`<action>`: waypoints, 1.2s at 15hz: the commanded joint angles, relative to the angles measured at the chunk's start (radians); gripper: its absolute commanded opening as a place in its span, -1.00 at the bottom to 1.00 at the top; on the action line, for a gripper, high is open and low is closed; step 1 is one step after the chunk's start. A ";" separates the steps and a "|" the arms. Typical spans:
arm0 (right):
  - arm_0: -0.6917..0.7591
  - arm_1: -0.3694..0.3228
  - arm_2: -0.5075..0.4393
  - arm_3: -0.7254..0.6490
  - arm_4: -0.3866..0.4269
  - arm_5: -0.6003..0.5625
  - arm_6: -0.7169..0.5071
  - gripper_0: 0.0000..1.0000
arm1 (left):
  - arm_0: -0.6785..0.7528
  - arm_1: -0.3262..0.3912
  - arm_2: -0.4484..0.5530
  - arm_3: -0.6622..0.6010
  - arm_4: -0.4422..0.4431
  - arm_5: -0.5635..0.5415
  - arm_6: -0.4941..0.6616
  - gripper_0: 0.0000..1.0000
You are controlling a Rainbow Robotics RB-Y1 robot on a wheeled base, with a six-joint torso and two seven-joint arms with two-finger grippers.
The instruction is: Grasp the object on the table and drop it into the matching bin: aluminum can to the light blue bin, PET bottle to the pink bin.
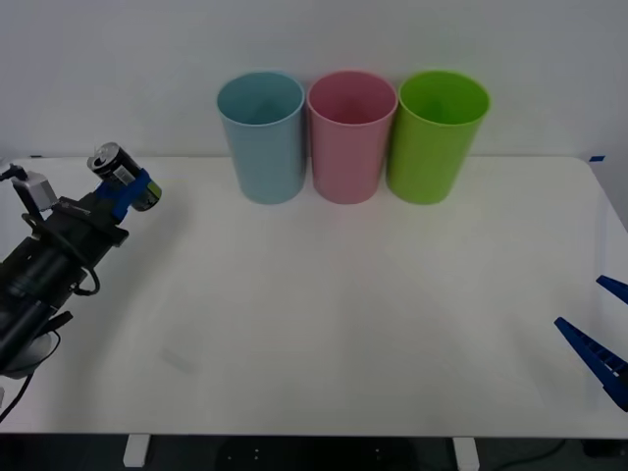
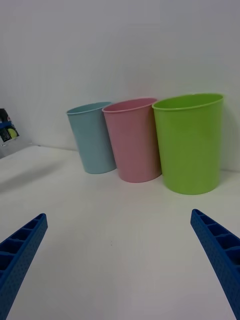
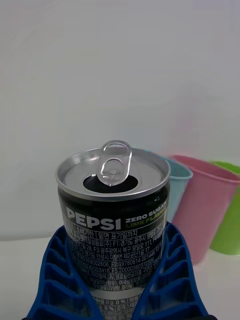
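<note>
The aluminum can [image 1: 116, 167] is small and dark with a silver pull-tab top. It hangs tilted above the table's [image 1: 314, 324] far left, with my left gripper [image 1: 128, 191] shut on it. In the left wrist view the can [image 3: 112, 220] stands between the blue ribbed fingers [image 3: 167, 277], its tab lifted. The light blue bin [image 1: 261, 135] and the pink bin [image 1: 350, 135] stand at the back, well to the right of the can. My right gripper [image 1: 599, 334] rests open at the table's right edge, its fingers [image 2: 220, 255] spread with nothing between them.
A lime green bin [image 1: 438, 135] stands right of the pink one; the three bins touch in a row against the white wall. The light blue bin [image 2: 95, 137], pink bin [image 2: 135, 140] and green bin [image 2: 192, 142] also appear in the right wrist view.
</note>
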 commanded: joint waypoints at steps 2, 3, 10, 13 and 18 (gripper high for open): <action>0.000 0.000 0.000 0.000 0.000 0.000 0.000 1.00 | -0.025 0.012 -0.016 -0.063 -0.006 0.036 0.108 -1.00; 0.000 0.000 0.000 0.000 0.000 0.000 0.000 1.00 | -0.025 0.012 -0.017 -0.094 -0.026 0.057 0.142 -1.00; 0.000 0.000 0.000 0.000 0.000 0.000 0.000 1.00 | -0.062 0.012 -0.006 -0.243 -0.179 0.146 0.400 -1.00; 0.000 0.000 0.000 0.000 0.000 0.000 0.000 1.00 | -0.117 0.012 -0.003 -0.244 -0.273 0.163 0.496 -1.00; 0.000 0.000 0.000 0.000 0.000 0.000 0.000 1.00 | -0.243 0.012 -0.072 -0.182 -0.387 0.246 0.596 -1.00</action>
